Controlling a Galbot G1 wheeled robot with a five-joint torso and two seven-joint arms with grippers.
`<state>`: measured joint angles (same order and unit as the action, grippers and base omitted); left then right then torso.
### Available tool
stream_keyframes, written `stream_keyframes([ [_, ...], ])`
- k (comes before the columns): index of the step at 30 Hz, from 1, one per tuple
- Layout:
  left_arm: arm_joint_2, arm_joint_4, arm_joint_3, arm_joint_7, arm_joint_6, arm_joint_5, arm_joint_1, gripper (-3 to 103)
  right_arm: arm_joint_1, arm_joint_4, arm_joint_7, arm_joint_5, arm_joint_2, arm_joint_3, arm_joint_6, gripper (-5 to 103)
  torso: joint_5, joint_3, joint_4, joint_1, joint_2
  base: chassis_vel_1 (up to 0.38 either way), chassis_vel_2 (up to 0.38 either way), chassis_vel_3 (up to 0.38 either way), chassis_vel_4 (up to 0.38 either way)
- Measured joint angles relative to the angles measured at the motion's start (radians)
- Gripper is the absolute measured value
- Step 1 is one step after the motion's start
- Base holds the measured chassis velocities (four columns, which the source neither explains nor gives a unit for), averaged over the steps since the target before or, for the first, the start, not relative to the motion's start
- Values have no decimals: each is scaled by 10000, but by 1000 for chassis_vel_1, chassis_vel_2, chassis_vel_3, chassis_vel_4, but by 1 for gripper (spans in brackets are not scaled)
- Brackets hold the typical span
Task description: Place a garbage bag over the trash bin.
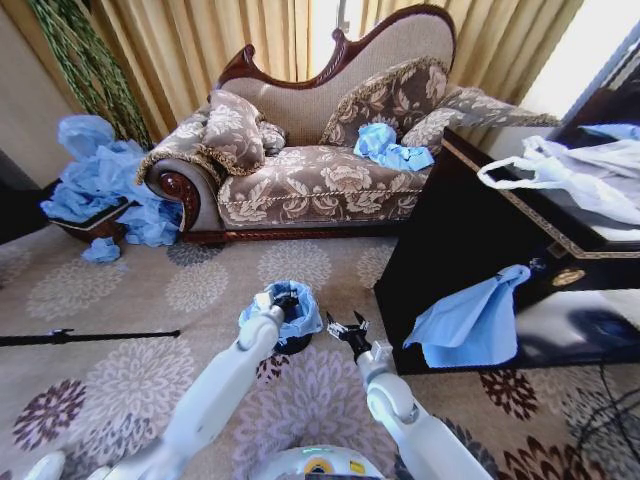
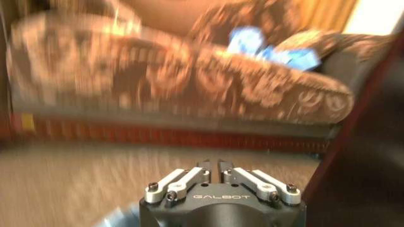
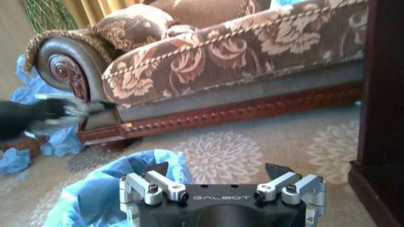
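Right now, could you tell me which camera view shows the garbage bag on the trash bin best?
The head view: the garbage bag drapes over the trash bin, under the left gripper. The right wrist view catches part of the bag; the left wrist view gives a blurred sliver at most.

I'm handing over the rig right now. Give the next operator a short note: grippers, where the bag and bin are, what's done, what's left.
Left gripper: shut, holding nothing, above the bin.
Right gripper: open, holding nothing, just to the right of the bin.
Trash bin: on the carpet in front of the sofa, mostly hidden under the bag.
Garbage bag: draped over the bin's top.
Done: bag is on the bin.
Left: check that the bag's edge sits evenly round the rim; part of it is out of sight.
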<state>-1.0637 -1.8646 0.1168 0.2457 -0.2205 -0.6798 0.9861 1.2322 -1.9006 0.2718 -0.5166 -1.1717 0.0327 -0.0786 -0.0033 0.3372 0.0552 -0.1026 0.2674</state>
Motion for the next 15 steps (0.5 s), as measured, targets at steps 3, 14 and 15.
stream_keyframes([
  [3, 678, -585, 360, -455, 596, 1460, 796, 19, 575, -490, -36, 182, 23, 570, -20, 100, -1, 0, -1, 0, 0, 0, 0, 0, 0],
  [14, 124, -2629, 4047, -649, 35, 3164, 5892, 58, 2501, -1473, -1028, 1371, -244, 2007, 794, 100, 1, 0, -2, 0, 0, 0, 0, 0, 0],
  [15, -94, -2790, 4331, -695, 71, 3300, 6297, 64, 2696, -1515, -1182, 1521, -299, 2100, 969, 100, 1, -1, -2, 1, 1, 0, 0, 0, 0],
])
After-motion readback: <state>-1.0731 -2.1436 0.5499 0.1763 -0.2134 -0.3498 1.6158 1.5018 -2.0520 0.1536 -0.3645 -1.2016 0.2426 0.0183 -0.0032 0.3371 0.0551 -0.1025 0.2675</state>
